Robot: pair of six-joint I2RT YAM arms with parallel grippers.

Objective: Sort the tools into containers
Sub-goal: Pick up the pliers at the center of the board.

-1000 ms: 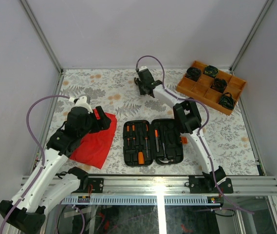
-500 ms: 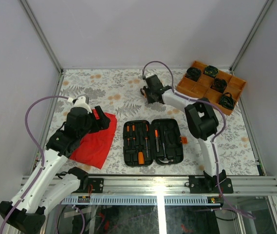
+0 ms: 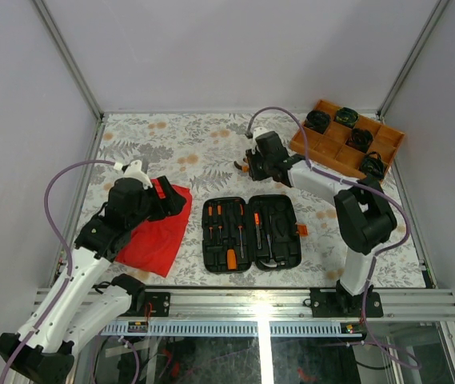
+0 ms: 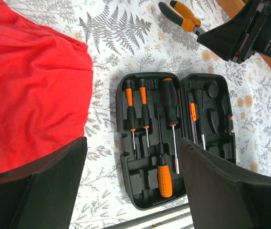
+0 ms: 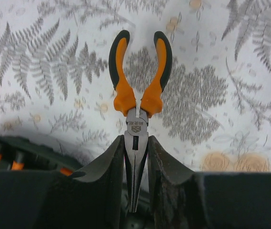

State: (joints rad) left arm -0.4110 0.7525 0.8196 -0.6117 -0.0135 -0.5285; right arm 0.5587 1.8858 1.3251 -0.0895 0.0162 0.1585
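Here, the pliers (image 5: 135, 125) sit nose-first between the fingers of my right pincer (image 5: 136, 148), which is clamped on their steel tip, orange handles spread and pointing away from my wrist. They are over the middle of the table (image 3: 171, 144), just beyond the far edge of the case (image 3: 287, 228). The case lies open near the table's near edge, screwdrivers (image 4: 165, 174) in its left half. My left pincer (image 4: 134, 140) hangs with jaws wide apart above the cloth (image 3: 155, 232), left of the case. The tray (image 3: 315, 148) stands in the far right corner.
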